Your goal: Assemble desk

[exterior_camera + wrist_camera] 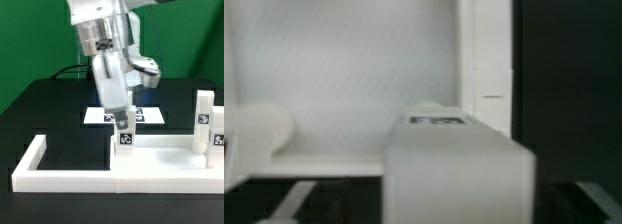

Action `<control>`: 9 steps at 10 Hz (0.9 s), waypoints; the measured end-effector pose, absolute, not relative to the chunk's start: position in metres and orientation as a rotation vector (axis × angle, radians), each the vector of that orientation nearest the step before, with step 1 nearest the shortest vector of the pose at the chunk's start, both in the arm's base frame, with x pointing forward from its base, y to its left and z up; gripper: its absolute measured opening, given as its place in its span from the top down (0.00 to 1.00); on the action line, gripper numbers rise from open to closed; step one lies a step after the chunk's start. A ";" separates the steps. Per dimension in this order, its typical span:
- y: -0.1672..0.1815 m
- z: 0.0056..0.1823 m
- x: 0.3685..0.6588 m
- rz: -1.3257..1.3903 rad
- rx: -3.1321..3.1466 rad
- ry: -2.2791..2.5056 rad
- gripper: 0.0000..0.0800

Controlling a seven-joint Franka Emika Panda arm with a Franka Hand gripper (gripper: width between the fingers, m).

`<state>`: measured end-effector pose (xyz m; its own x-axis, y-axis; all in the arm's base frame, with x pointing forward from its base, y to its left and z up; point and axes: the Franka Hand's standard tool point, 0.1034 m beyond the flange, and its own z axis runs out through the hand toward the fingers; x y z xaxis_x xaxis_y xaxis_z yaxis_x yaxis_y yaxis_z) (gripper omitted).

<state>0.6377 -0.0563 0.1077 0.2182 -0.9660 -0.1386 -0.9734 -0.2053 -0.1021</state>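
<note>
The white desk tabletop (165, 158) lies flat inside the border wall, and in the wrist view it fills the background (349, 70). My gripper (121, 122) is opening around a white block leg (125, 138) with a square tag. The leg stands upright at the tabletop's corner towards the exterior view's left. In the wrist view the leg (455, 160) sits between my gripper's (441, 208) dark fingers (285, 203). Two more legs (203, 118) (216, 138) stand upright at the tabletop's end towards the exterior view's right. A rounded white part (251, 130) shows beside the leg between my fingers.
The long low white U-shaped border wall (60, 181) surrounds the tabletop along the front and both ends. The marker board (146, 115) lies on the black table behind my gripper. A green backdrop closes the far side.
</note>
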 end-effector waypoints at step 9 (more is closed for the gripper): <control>-0.050 0.104 0.639 -0.058 -2.948 0.652 0.19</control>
<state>0.6388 -0.0496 0.1045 0.9064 -0.4222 0.0110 -0.4175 -0.8997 -0.1270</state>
